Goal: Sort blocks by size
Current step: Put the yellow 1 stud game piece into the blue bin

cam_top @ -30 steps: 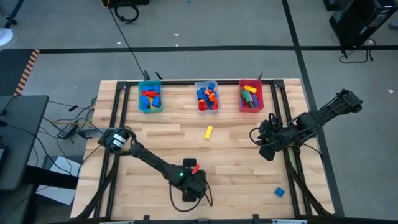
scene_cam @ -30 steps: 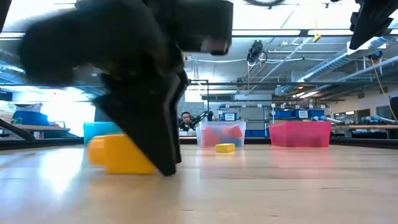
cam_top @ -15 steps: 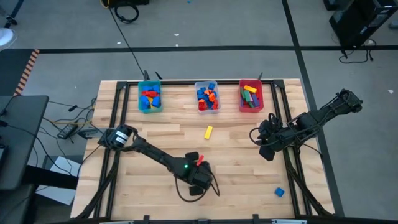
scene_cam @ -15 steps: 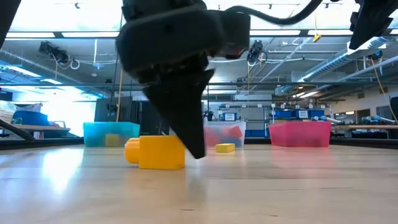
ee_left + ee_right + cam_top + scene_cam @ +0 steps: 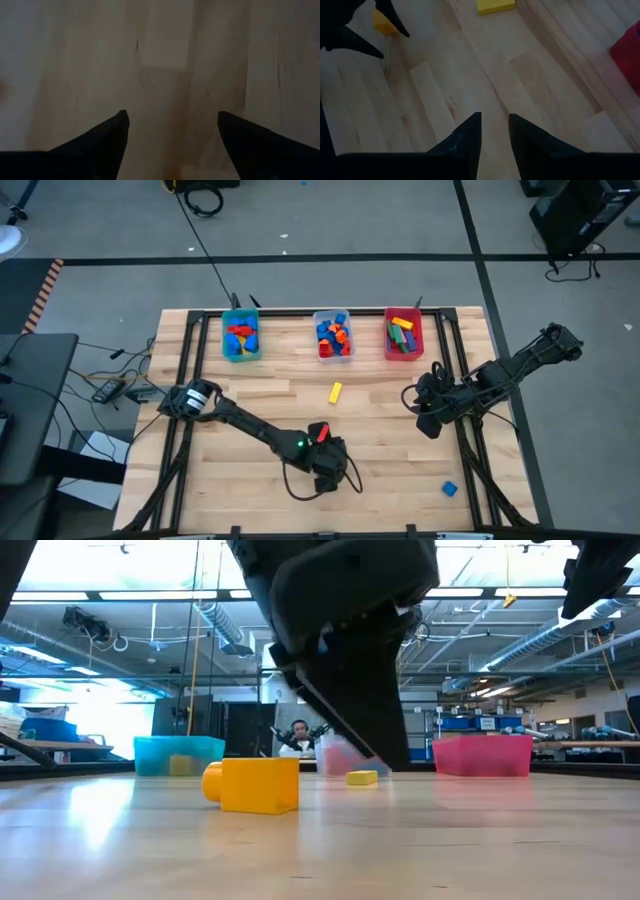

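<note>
The left gripper [image 5: 328, 472] hangs low over the wooden tabletop [image 5: 380, 430], near the middle of its front edge. Its two dark fingers [image 5: 107, 132] are spread wide apart, and only bare wood shows between them. A chunky yellow block [image 5: 256, 785] sits on the tabletop just beside this gripper, and the fingers are not touching it. In the high view the arm hides this block. A second, smaller yellow block [image 5: 335, 391] lies flat near the middle of the tabletop, well apart from both arms. A little blue block [image 5: 449, 489] sits alone near the front right corner. Along the back edge stand three bins in a row. The teal bin [image 5: 240, 337] is on the left, the clear bin [image 5: 333, 336] is in the middle, and the red bin [image 5: 403, 334] is on the right. Each bin has a heap of coloured blocks [image 5: 334, 334] inside. The right gripper [image 5: 428, 412] waits above the right side of the tabletop, in front of the red bin. Its fingers [image 5: 470, 131] are close together with a small gap, and they hold nothing. In the low view a person [image 5: 297, 736] sits far off in the room behind the table. No words or labels can be read on anything.
</note>
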Controlling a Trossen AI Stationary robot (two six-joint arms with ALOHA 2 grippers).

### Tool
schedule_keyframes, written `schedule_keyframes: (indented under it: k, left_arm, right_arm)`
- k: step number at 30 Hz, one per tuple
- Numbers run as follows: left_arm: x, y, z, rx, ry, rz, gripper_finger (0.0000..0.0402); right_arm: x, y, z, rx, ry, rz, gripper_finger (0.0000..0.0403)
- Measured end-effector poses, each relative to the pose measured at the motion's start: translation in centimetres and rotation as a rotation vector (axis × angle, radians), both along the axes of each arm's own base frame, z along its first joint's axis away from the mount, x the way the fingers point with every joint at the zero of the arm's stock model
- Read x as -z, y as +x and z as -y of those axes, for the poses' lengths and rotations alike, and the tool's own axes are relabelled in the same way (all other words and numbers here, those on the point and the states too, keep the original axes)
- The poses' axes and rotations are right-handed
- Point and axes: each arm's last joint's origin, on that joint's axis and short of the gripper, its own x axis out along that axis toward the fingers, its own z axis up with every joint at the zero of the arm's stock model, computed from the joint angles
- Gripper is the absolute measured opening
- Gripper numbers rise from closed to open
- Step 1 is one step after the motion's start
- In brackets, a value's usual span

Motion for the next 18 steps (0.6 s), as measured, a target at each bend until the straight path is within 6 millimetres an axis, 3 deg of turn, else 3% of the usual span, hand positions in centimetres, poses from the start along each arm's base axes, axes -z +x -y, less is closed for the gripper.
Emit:
schedule_keyframes:
  k: [7,18]
  left_arm:
    - [-1.6,-0.7,-0.2,-0.18,-0.159,-0.108,0.0308]
    - [-2.5,-2.4,0.1,0.131,-0.06,-0.348,0.0289]
  right_arm:
    - [0.0,0.0,0.0,-0.006,-0.004,-0.001,0.0112]
    - [0.0,0.0,0.0,0.008,0.004,0.001,0.0112]
